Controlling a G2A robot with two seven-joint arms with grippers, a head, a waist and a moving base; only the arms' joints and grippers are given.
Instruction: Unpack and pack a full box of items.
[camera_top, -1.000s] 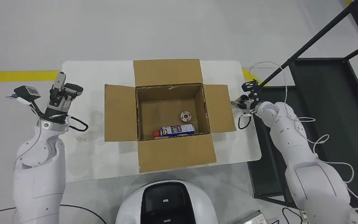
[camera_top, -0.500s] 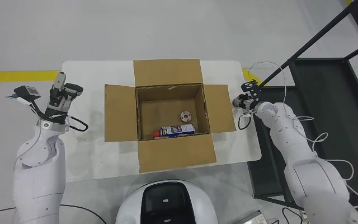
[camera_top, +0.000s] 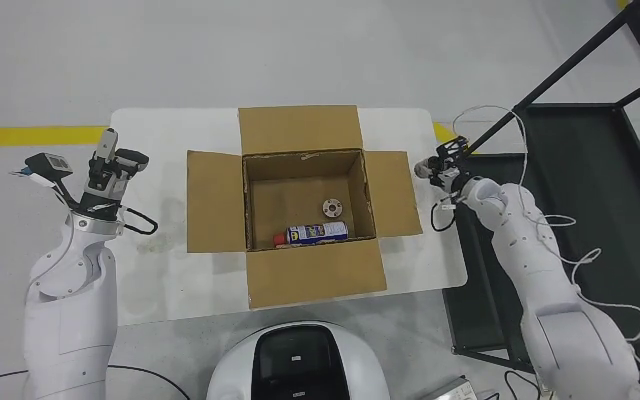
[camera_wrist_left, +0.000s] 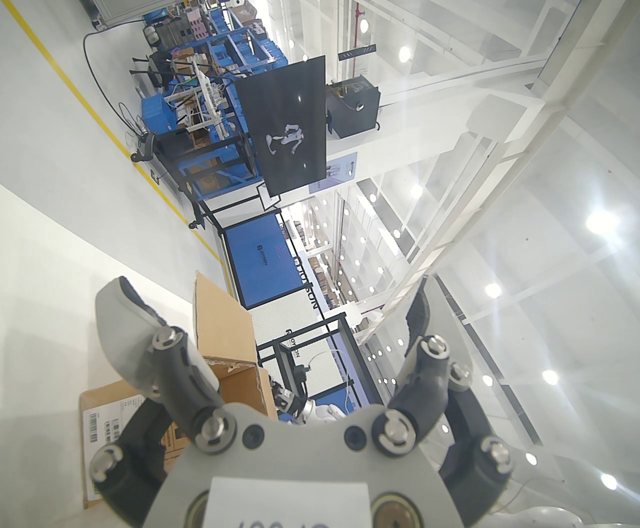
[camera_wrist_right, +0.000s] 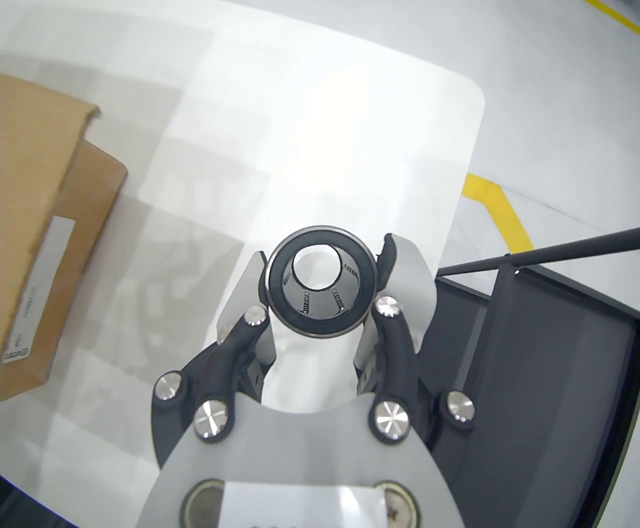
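An open cardboard box (camera_top: 305, 205) sits mid-table with its flaps spread. Inside lie a spray can (camera_top: 312, 233) with a red cap and a small metal flanged ring (camera_top: 331, 208). My right gripper (camera_top: 427, 170) hovers over the table's right side, just beyond the box's right flap (camera_wrist_right: 45, 225), shut on a black-rimmed metal cylindrical sleeve (camera_wrist_right: 320, 289) held between its fingers (camera_wrist_right: 400, 270). My left gripper (camera_wrist_left: 270, 310) is raised off the table's left edge, pointing upward, open with nothing between its fingers.
The white table (camera_top: 160, 260) has bare room left and right of the box. A dark metal rack (camera_top: 570, 180) stands right of the table, with a black bar (camera_wrist_right: 550, 250) near the right gripper. A yellow floor line (camera_top: 50, 135) runs behind.
The right gripper has lifted slightly and shifted toward the table's far side with the sleeve in it. The left arm has not moved.
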